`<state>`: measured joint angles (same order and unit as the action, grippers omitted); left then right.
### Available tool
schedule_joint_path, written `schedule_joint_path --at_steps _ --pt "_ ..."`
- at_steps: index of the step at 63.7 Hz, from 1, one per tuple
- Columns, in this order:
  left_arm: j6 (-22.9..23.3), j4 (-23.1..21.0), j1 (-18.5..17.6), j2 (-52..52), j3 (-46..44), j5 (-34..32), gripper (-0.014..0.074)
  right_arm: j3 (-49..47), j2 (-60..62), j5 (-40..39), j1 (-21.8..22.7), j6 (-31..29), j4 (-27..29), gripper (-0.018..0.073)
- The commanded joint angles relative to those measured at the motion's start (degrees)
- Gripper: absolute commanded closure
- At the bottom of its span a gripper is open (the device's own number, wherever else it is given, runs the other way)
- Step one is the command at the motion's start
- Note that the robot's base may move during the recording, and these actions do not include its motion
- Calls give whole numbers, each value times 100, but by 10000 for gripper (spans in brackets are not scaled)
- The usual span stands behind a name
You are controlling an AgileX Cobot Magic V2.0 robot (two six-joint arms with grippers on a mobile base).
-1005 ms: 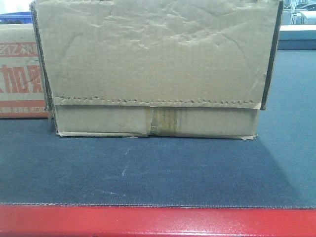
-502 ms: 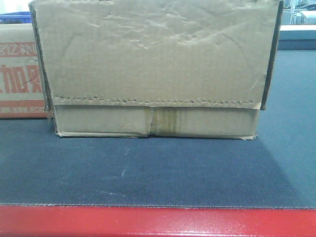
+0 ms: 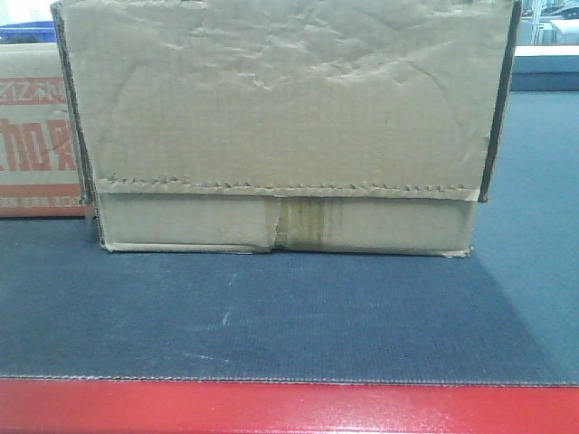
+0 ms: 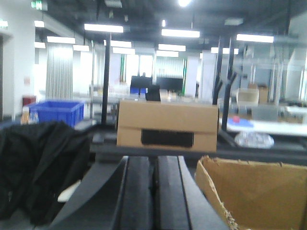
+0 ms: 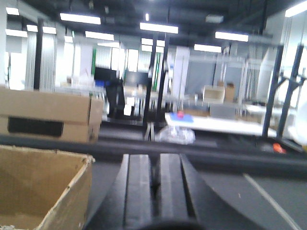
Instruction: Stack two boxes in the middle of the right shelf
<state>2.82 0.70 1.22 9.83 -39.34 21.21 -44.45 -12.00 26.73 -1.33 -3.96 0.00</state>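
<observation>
Two cartons stand on the counter, the red-printed box partly hidden left of the plain box. Left fingers and right fingers are pressed together, empty.

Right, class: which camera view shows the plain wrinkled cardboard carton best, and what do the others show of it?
The front-facing view: the plain carton fills it, showing its wrinkled face, serrated flap edge and tape strip. Each wrist view catches only a torn, open cardboard corner at the bottom edge, probably the same carton, blurred.
</observation>
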Motion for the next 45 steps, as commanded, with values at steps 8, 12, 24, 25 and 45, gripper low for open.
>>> schedule_joint_path --at_steps 8,12,24,25,45 --pt "-20 20 -22 1454 -1475 1591 706 -1152 -1410 655 0 -8 0 545" --pt "-20 20 -22 1948 -1767 1902 706 -1323 -1771 669 0 -8 0 410" --pt "-20 5 -349 2665 -1974 1975 703 -1353 -2526 699 0 -8 45 41" --pt "-20 16 -376 2723 -1974 1987 696 -1353 -2580 709 0 -8 45 16" --pt "-20 30 -458 3532 -1974 1812 107 -1353 -2953 748 0 -8 70 -9"
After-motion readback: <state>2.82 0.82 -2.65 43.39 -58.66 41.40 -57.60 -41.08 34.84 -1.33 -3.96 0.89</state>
